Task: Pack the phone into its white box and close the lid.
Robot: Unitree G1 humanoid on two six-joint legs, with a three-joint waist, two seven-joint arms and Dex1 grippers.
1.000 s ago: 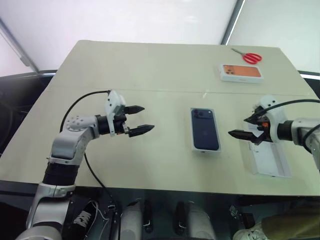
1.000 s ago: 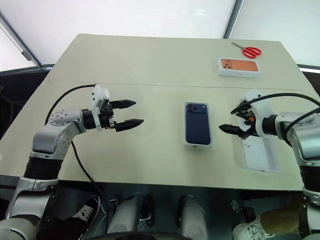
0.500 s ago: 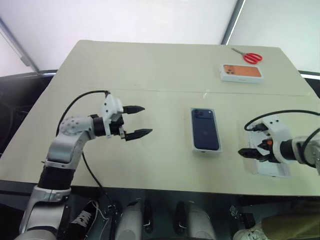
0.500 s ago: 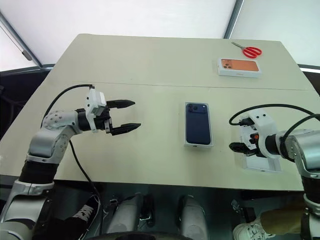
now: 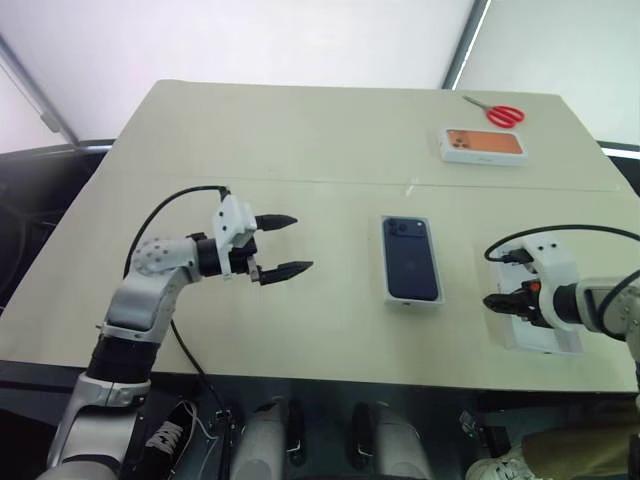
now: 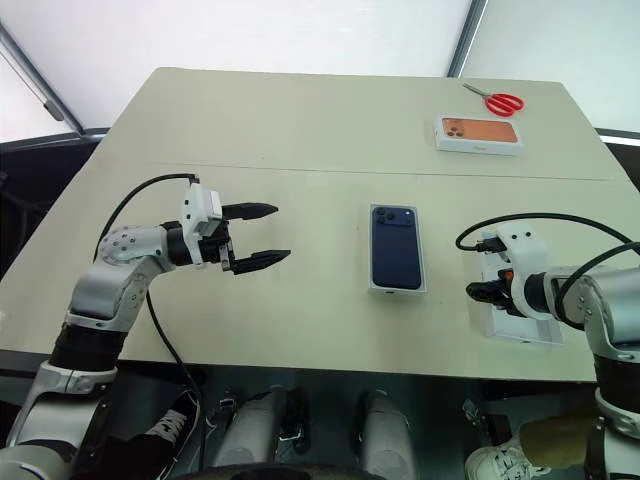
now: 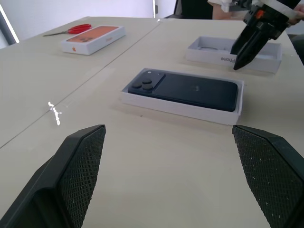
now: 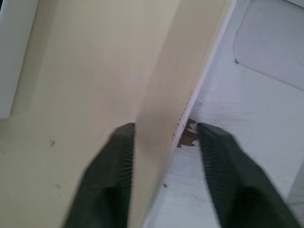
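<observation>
1 phone (image 5: pixel 411 258), 3 box pcs (maybe), 1 scissors (image 5: pixel 494 112).

Right eye view. Navy phone (image 6: pixel 396 248) lies camera-side up in the white box (image 6: pixel 397 287) at table (image 6: pixel 300 120) centre. Right gripper (image 6: pixel 478 292) meets the lid (image 6: pixel 520 322); left gripper (image 6: pixel 268 234) hovers, fingers spread. Far edge: orange-printed box (image 6: pixel 479 133), red scissors (image 6: pixel 495 100).

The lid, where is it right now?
In the head views the lid lies open side up on the table's right side, to the right of the phone, with the right gripper straddling its wall.
</observation>
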